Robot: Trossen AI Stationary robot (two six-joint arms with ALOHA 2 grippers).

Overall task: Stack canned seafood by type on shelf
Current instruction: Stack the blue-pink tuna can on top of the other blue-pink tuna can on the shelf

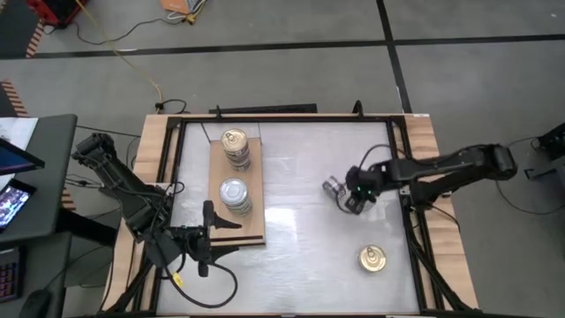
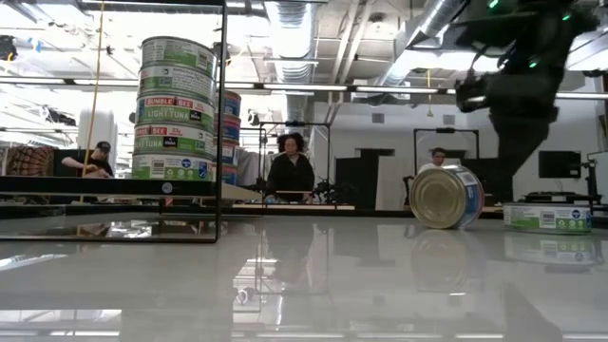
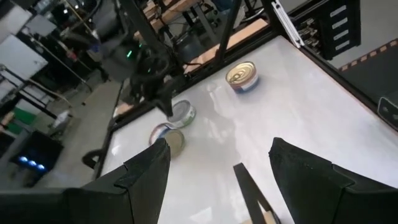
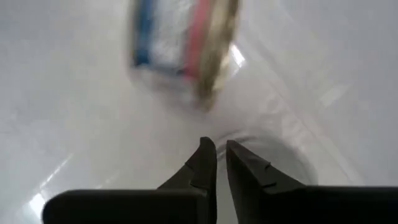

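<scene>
On the shelf [image 1: 256, 231], a tan board at the table's left, stand two stacks of tins: a gold-topped one [image 1: 235, 146] and a silver-topped one [image 1: 235, 194]. Mid-table, a tin with a blue and red label [image 4: 186, 43] stands on its edge, its gold face [image 2: 440, 197] toward the near left. A silver-topped tin [image 3: 182, 114] seems to lie flat beside it. Another gold-topped tin [image 1: 372, 259] lies flat near the front right. My right gripper [image 4: 221, 149] hovers shut just right of the on-edge tin, holding nothing. My left gripper [image 3: 217, 155] stands open and empty by the shelf's near edge [image 1: 212, 231].
Black frame rails [image 1: 408, 190] and wooden side rails [image 1: 150, 150] border the white tabletop [image 1: 300, 256]. Bare table lies between the shelf and the loose tins. People sit in the room beyond the far edge [image 2: 290, 166].
</scene>
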